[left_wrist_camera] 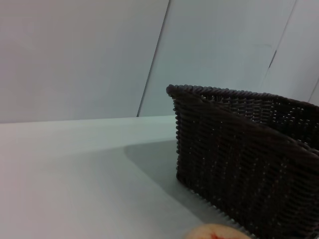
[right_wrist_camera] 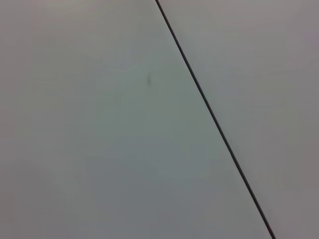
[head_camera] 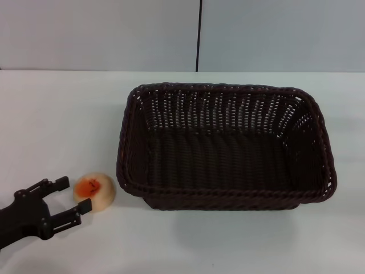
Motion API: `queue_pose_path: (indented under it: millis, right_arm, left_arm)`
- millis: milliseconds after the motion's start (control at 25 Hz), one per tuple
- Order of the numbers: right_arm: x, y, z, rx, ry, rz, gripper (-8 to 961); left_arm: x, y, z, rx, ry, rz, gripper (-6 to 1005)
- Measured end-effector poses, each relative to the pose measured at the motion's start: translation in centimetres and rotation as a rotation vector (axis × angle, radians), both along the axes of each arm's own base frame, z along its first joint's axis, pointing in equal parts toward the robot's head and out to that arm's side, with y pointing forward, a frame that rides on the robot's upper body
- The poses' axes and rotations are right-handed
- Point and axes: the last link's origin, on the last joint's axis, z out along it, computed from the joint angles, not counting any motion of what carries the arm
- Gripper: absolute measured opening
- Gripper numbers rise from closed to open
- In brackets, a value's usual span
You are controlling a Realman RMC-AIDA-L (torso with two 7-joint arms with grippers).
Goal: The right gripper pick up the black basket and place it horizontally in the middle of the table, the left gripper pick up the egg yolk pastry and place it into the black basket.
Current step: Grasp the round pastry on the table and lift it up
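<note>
The black basket (head_camera: 225,147) lies lengthwise in the middle of the white table (head_camera: 57,125), empty inside. Just off its near left corner rests the egg yolk pastry (head_camera: 94,190), pale cream with an orange patch on top. My left gripper (head_camera: 71,198) is at the bottom left, open, its two fingers reaching either side of the pastry's left flank. In the left wrist view the basket (left_wrist_camera: 249,169) fills the right side and the pastry (left_wrist_camera: 217,232) peeks in at the lower edge. The right gripper is out of view.
A grey wall (head_camera: 97,34) with a dark vertical seam (head_camera: 199,34) stands behind the table. The right wrist view shows only that wall (right_wrist_camera: 99,124) and the seam (right_wrist_camera: 214,119). Bare tabletop lies left of the basket and along the front edge.
</note>
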Motion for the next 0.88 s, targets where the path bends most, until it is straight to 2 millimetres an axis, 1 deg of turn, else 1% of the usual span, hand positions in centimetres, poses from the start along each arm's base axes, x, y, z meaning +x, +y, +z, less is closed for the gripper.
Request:
queue_pose_path:
  millis: [200,360,640,880]
  right_arm:
    - [0.3,-0.1,-0.4,-0.005,0.002,-0.018,629]
    - [0.4,-0.3,-0.5,-0.003,-0.005,-0.026,629]
    - [0.5,-0.5,-0.4,0.007,-0.002,-0.031,630]
    - [0.5,-0.4,-0.4,0.007,-0.003,-0.031,630]
  left_arm:
    - [0.3,0.4,-0.2,-0.003,-0.006,-0.009,827]
    - [0.6,0.5,-0.9,-0.010,-0.021,-0.014,827]
    - [0.6,0.6,-1.3,-0.019,-0.019,-0.005,827]
    - [0.4,0.7,-1.4,-0.002,-0.018,0.014,817]
